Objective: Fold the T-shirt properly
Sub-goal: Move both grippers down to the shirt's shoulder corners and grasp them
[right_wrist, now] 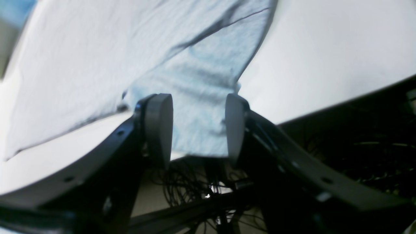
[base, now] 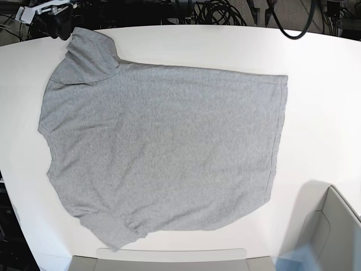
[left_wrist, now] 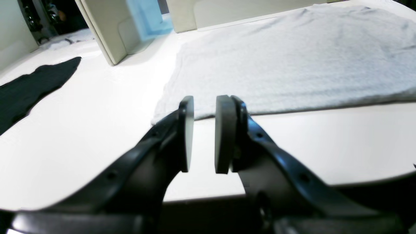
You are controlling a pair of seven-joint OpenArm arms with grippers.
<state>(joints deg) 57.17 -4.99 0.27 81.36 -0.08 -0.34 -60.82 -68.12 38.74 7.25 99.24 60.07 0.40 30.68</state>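
Note:
The heather grey T-shirt (base: pixel 163 147) lies spread flat on the white table (base: pixel 321 113), plain side up, with no lettering showing. My right gripper (right_wrist: pixel 198 104) is open at the table's far left corner and also shows in the base view (base: pixel 53 22). Its pads (right_wrist: pixel 159 123) stand either side of the end of a sleeve (right_wrist: pixel 198 97) that reaches the table edge. My left gripper (left_wrist: pixel 204 104) is open by a narrow gap and empty. It is high over the bare table, just short of the shirt's hem corner (left_wrist: pixel 159 113), and is out of the base view.
A black cloth (left_wrist: pixel 32 87) lies on the table to the left in the left wrist view. Beige boxes (left_wrist: pixel 107 32) with a blue item (left_wrist: pixel 146 16) stand beyond it; in the base view boxes (base: pixel 333 226) line the near edge. Cables (right_wrist: pixel 182 185) hang below the table.

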